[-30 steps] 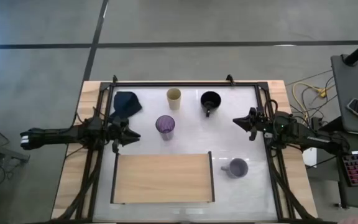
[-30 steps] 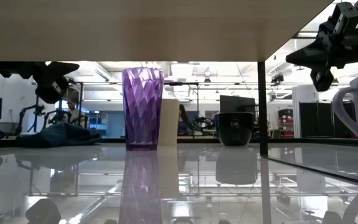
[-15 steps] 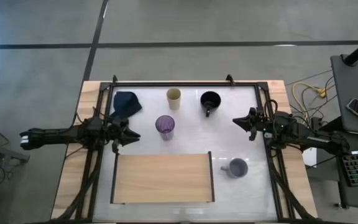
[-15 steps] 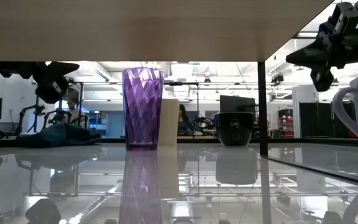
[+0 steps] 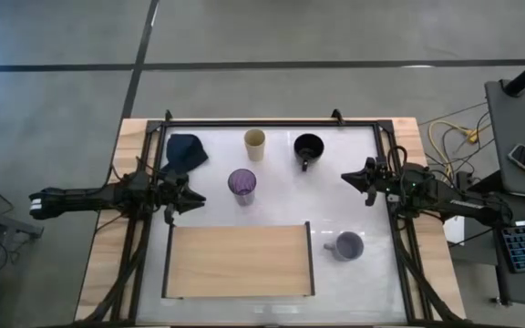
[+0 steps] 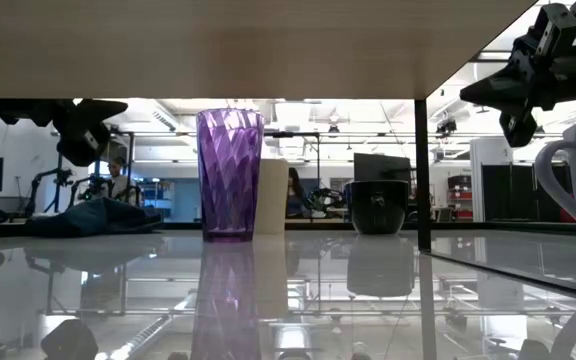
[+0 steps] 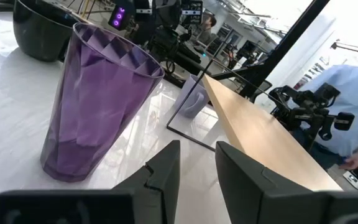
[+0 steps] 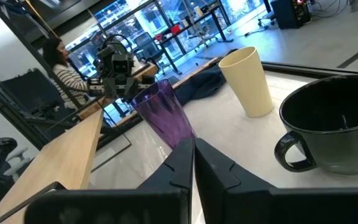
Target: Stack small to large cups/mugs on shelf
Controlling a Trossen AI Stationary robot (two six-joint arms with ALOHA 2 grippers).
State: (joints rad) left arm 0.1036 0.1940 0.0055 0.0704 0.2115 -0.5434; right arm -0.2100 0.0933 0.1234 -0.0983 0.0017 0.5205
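Note:
Four vessels stand upright on the white tabletop. The purple tumbler is mid-table, with the beige cup and black mug behind it near the far edge. The lavender-grey mug stands right of the shelf, a light-wood board at the near edge. My left gripper hovers left of the tumbler, its fingers a narrow gap apart. My right gripper hovers shut, right of the black mug. Neither touches anything.
A dark blue cloth lies crumpled at the far left corner. The black metal frame borders the tabletop. A person is in the room beyond the table. Bare tabletop lies between the tumbler and my right gripper.

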